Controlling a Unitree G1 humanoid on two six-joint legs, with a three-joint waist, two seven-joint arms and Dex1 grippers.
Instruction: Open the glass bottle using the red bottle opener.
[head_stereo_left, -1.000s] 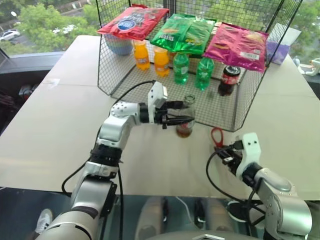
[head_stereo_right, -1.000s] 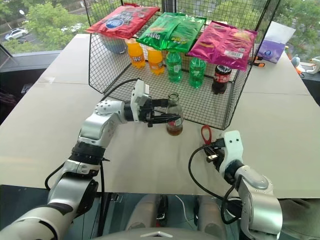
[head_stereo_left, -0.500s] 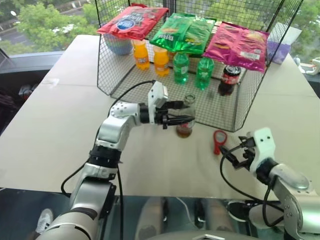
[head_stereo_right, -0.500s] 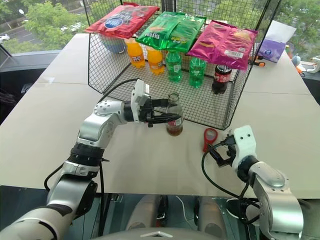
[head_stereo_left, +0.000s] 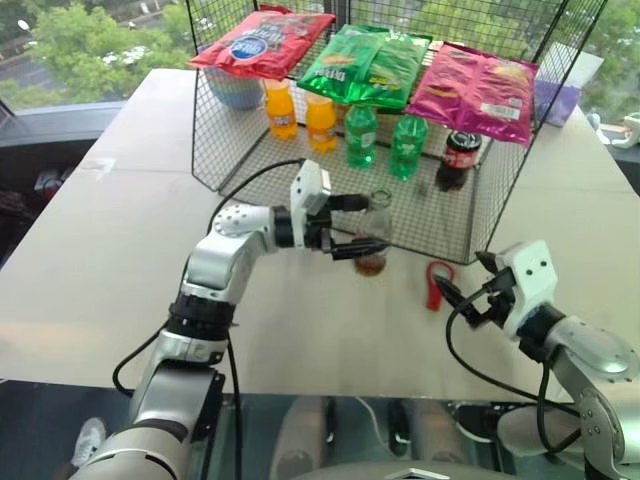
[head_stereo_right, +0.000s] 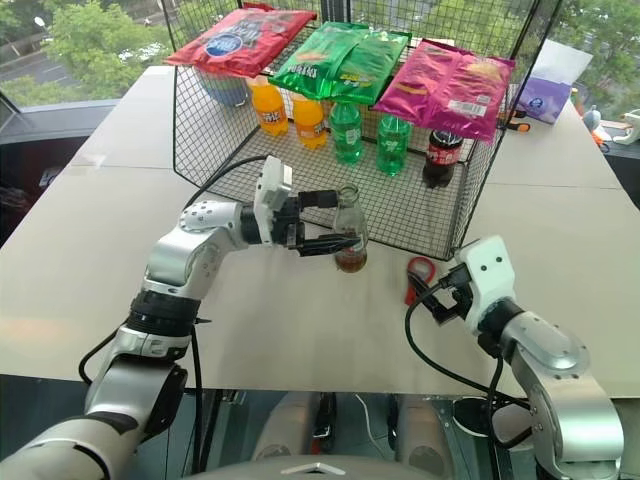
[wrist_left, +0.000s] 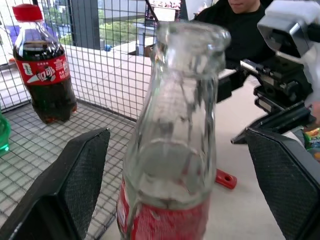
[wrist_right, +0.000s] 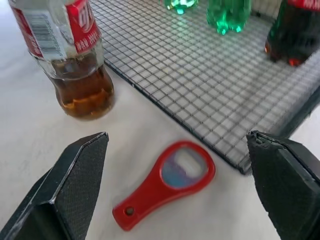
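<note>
Both tools newly spread: bottle (head_stereo_left: 372, 238) freestanding, opener (head_stereo_left: 436, 281) flat (near mesh edge).

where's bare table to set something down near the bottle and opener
Free: the wide table stretch outward of the left arm, and the front strip between the glass bottle and the near edge. Crowded: behind the bottle the wire rack with drinks and snack bags; beside it the red bottle opener lies just ahead of the open right pincer.
</note>
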